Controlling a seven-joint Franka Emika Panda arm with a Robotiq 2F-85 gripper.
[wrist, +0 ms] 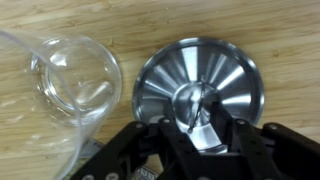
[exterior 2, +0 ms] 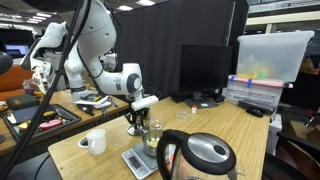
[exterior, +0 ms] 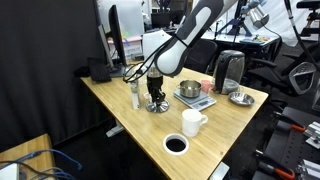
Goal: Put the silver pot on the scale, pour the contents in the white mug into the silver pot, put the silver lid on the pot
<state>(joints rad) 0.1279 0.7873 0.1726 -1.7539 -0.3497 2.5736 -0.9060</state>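
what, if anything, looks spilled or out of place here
Nothing stands out. The silver pot sits on the scale, the white mug stands upright, and the silver lid lies flat under the fingers.

The lid (wrist: 200, 68) is shiny silver, the table (wrist: 130, 20) pale wood-grained, the gripper (wrist: 200, 120) black, the mug (exterior: 193, 122) white.

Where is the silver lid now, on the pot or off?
Off: the silver lid lies flat on the wooden table, knob up.
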